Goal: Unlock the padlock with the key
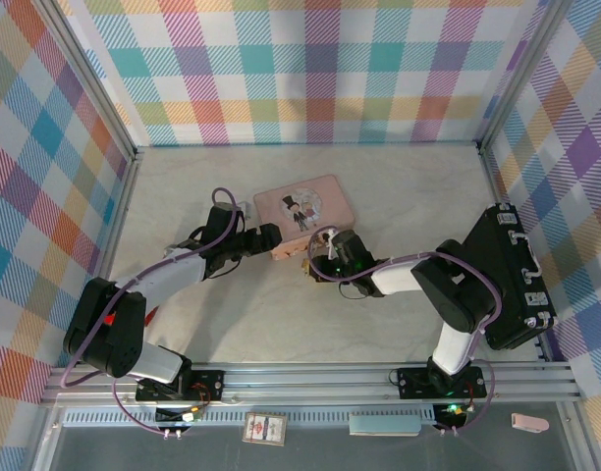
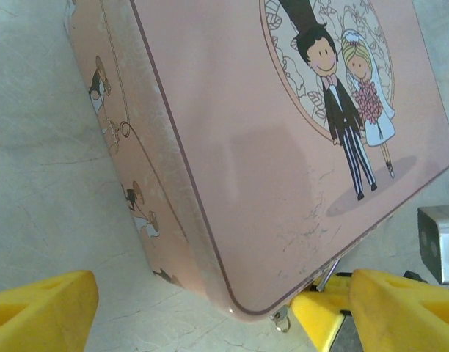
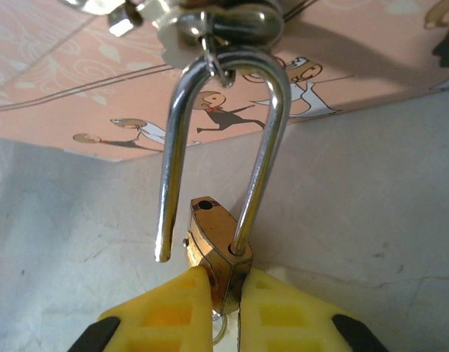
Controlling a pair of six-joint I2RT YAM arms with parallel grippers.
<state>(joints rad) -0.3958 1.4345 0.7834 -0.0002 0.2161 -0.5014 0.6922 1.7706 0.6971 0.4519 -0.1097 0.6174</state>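
Brass padlock (image 3: 216, 246) pinched in my right gripper (image 3: 223, 290), jaws closed on its body. Shackle (image 3: 272, 132) runs straight away from me, hooked through pink tin (image 3: 56, 66) clasp (image 3: 224, 22), one leg free. Left gripper (image 2: 221, 312) gapes wide, empty, at the tin's corner.

Overhead looks down; wrist cameras closely share the tin (image 2: 246, 147).

Desk (image 1: 399, 186): pale, faintly veined marbled top. Pink picture tin (image 1: 305, 209) lies flat near centre. Black case (image 1: 512, 280) at right edge, well apart.
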